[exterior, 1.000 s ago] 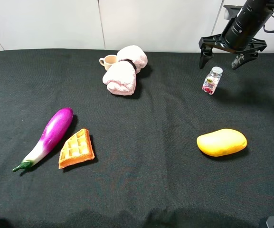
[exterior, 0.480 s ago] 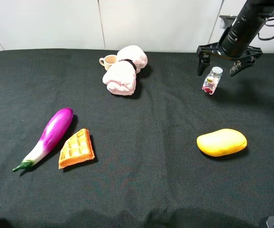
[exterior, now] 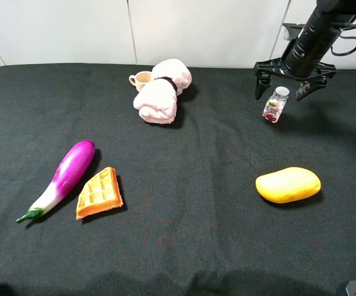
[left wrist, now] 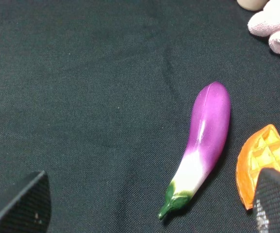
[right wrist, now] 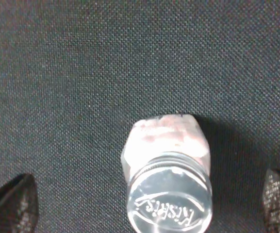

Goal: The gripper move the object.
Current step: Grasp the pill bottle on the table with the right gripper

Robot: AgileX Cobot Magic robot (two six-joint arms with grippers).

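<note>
Jar (exterior: 275,105) upright beyond mango (exterior: 287,184)

Stands on the dark surface (exterior: 196,246), farther back than the mango, silver cap up. Framed by the right pincer (exterior: 281,94), fingers spread wide either side, touching neither.

The jar (right wrist: 168,174) and waffle (left wrist: 263,160) are each cut off by a wrist view's edge.

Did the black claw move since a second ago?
Yes. The right gripper has dropped lower and slightly left, so its open fingers now flank the small jar, which stayed put on the black cloth.
</note>
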